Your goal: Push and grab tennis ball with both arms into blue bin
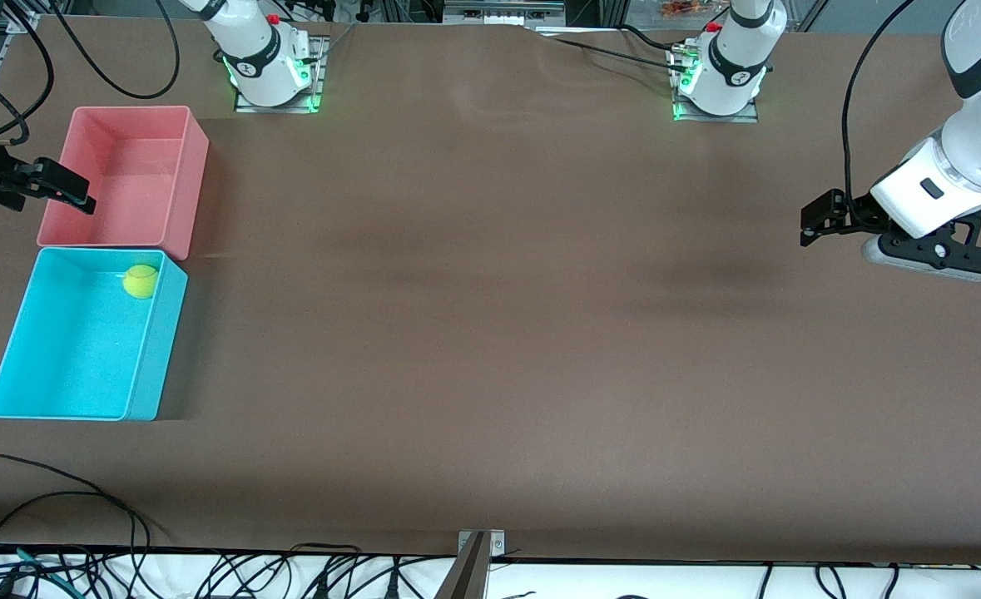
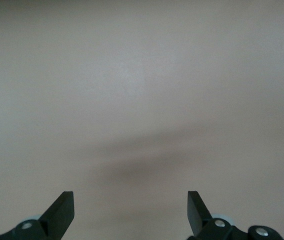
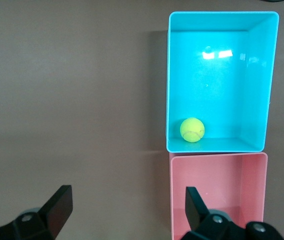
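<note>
So both arms are pulled way out to their own ends of the table and hanging up in the air. The left gripper (image 1: 816, 218) sits at the end of a bent white wrist, its black fingers (image 2: 62, 212) spread wide with nothing between them. The right gripper (image 1: 74, 193) pokes in from the edge of the front view, fingers (image 3: 57, 207) spread apart too and holding nothing.

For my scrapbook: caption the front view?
Tennis ball rests inside blue bin; both pincers hang open, empty.
</note>
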`<state>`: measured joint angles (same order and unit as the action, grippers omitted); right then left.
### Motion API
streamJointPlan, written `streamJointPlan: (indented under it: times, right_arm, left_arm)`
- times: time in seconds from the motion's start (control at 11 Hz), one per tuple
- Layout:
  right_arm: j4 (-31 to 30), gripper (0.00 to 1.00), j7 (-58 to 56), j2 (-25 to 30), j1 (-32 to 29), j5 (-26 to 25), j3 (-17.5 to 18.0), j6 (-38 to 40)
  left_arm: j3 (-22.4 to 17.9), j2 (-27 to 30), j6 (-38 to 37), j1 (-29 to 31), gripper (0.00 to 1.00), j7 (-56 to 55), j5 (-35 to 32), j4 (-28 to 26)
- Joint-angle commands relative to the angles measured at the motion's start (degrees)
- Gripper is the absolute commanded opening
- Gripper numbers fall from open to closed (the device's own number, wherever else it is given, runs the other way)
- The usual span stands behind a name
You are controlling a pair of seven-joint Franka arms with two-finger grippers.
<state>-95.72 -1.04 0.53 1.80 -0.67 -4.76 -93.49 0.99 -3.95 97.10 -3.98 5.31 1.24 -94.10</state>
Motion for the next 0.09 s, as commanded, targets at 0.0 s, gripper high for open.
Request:
streamJointPlan:
  times: [0.0]
  right_arm:
    - [1.68, 1.0, 0.42, -0.71, 0.57, 0.15, -0.77, 1.29]
  left_arm:
    - [0.24, 0.26, -1.04, 0.03, 1.0, -0.39, -0.71, 0.58]
